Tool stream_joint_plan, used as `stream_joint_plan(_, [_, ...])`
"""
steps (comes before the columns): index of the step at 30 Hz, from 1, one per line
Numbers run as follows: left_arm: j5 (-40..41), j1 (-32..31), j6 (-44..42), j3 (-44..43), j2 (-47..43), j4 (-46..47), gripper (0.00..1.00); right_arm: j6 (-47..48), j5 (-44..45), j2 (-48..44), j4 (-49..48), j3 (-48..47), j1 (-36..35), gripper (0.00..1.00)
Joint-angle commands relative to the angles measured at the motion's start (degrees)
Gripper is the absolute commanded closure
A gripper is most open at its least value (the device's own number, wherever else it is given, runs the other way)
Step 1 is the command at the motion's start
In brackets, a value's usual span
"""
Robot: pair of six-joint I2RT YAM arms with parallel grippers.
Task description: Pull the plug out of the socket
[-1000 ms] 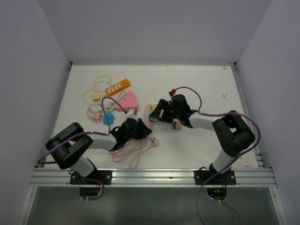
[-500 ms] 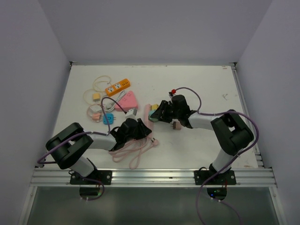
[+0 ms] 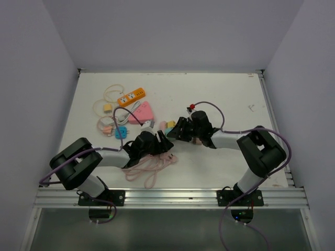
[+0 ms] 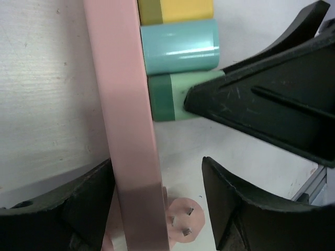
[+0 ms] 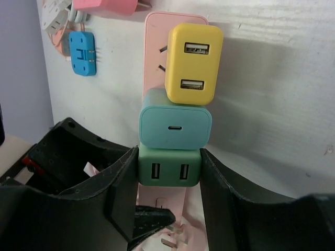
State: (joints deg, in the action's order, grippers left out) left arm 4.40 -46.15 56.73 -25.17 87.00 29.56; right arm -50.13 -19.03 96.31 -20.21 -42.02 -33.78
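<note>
Clamping with the right pincer (image 5: 169, 180) onto the green plug (image 5: 169, 166), pressing a black finger (image 5: 123, 183) flat against each of its two side walls. Showing, on that plug's rounded square face, two USB ports set side by side. Looking two-toned from the left wrist view: a darker green band next to the strip, a paler green body further out. Sitting flush against the pink power strip (image 5: 157, 31), which is lying near the middle of the tabletop (image 3: 225, 94). Standing last in a row of three, touching the teal plug (image 5: 175, 127) with its single small port, then the yellow plug (image 5: 193, 64) with two ports, one above the other.

Straddling the same strip with the left pincer (image 4: 157, 178), standing wide open. Keeping one finger (image 4: 68, 204) close against the strip's long pink edge, too close to tell whether touching, and leaving bare tabletop before the other.

Lying prongs up between those fingers, just beside the strip: a pink three-pin plug (image 4: 183, 225). Trailing in loops near the left arm: a pink cable (image 3: 149, 167). Lying off to the left of the strip: a blue adapter (image 5: 84, 52). Resting close to other chargers and cables toward the back of the tabletop: an orange power strip (image 3: 131, 97).
</note>
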Motion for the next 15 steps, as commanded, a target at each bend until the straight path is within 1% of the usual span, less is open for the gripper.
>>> stream_joint_plan(1, [3.42, 0.1, -2.59, -1.72, 2.64, -7.5, 0.3, 0.56, 0.39, -2.8, -0.71, 1.32, -1.9, 1.0])
stream_joint_plan(3, [3.68, 0.18, -2.76, -2.95, 3.96, -8.12, 0.34, 0.3, 0.74, -3.06, -0.89, 1.76, -2.6, 1.0])
stream_joint_plan(7, [3.16, 0.1, -2.77, -3.92, 5.72, -8.29, 0.46, -0.14, 1.01, -3.59, -1.15, 2.12, -3.48, 1.0])
stream_joint_plan(10, [2.54, 0.1, -2.24, -3.05, 6.25, -8.29, 0.64, -0.32, 1.36, -4.29, -1.24, 2.47, -3.49, 1.0])
stream_joint_plan(12, [2.45, 0.18, -1.71, -2.52, 6.08, -8.29, 0.71, -0.23, 1.54, -4.47, -1.15, 2.47, -3.49, 1.0])
stream_joint_plan(13, [2.63, 0.1, -1.62, -2.17, 5.99, -8.29, 0.78, -0.32, 1.45, -4.64, -1.06, 2.47, -3.49, 1.0])
stream_joint_plan(15, [3.06, 0.18, -1.27, -2.08, 5.81, -8.82, 0.87, -0.5, 1.45, -4.82, -1.15, 2.47, -3.49, 1.0])
